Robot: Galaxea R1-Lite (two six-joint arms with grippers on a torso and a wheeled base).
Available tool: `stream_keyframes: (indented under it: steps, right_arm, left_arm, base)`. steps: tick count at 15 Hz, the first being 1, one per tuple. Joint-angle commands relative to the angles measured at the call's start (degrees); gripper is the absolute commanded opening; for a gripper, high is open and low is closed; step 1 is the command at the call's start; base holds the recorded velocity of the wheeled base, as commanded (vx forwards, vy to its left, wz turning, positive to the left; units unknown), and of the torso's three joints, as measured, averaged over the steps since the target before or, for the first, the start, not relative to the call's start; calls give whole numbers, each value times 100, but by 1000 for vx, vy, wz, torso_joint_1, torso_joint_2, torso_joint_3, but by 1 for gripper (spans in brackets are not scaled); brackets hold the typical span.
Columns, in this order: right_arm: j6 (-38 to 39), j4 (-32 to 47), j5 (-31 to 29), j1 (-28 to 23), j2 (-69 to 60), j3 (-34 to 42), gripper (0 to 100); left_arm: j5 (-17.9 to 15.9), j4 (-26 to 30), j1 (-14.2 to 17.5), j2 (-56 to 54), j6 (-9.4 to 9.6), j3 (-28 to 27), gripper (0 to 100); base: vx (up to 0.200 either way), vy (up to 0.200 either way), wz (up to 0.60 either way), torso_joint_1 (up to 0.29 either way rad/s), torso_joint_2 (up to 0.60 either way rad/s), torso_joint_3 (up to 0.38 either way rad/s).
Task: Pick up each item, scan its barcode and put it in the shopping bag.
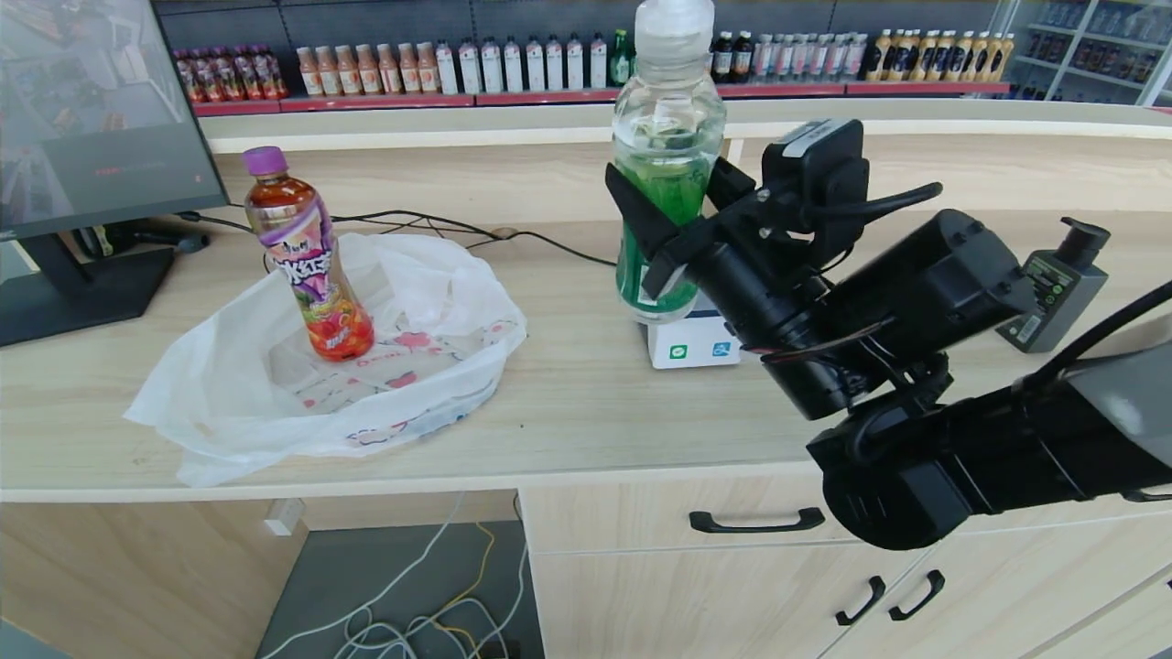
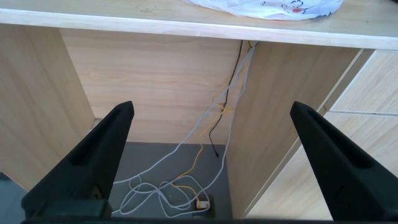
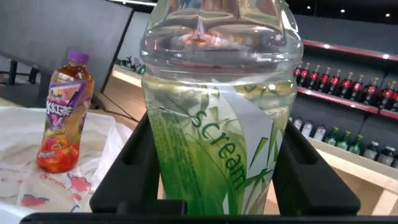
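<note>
Green-labelled bottle (image 1: 668, 128) upright, cap up

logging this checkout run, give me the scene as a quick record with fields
right gripper: shut on green-label bottle, upright
green-label bottle: over white scanner box on counter
red drink bottle: upright inside shopping bag, purple cap on
shopping bag: white, open, on counter's left part
left gripper: open, above counter level, facing cables
</note>
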Motion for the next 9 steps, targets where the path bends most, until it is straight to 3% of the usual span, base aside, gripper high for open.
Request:
stream_keyframes:
  steps: [1, 9]
  right_arm:
    - [188, -9, -198, 86, -222, 104, 0]
    - [1058, -9, -752, 77, -723, 1141, 0]
  left_arm:
    - [0, 0, -1, -1, -2, 0, 100]
    - [0, 0, -1, -1, -2, 0, 100]
  base:
    - [0, 0, 0, 0, 0, 0]
    - [0, 0, 0, 0, 0, 0]
